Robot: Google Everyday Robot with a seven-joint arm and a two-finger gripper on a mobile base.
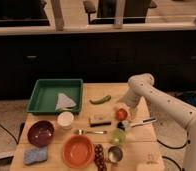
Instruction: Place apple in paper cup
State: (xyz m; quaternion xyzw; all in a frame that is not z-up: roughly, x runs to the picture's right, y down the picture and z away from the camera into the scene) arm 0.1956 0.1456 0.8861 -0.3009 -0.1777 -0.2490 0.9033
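The apple (121, 115) is a small orange-red fruit on the wooden table (141, 142), right of centre. My gripper (124, 106) hangs at the end of the white arm that reaches in from the right. It is directly above the apple's far side, close to it, and open. The paper cup (65, 119) is small and white. It stands upright to the left of the apple, just in front of the green tray, with a brown bar (100, 120) lying between the two.
A green tray (41, 97) holding a white cloth (65, 101) sits at the back left. A green pepper (100, 99) lies behind the apple. In front are a maroon bowl (40, 132), orange bowl (77, 150), blue sponge (35, 155), grapes (99, 154), metal cup (114, 154), yellow-green fruit (118, 136) and a utensil (141, 122).
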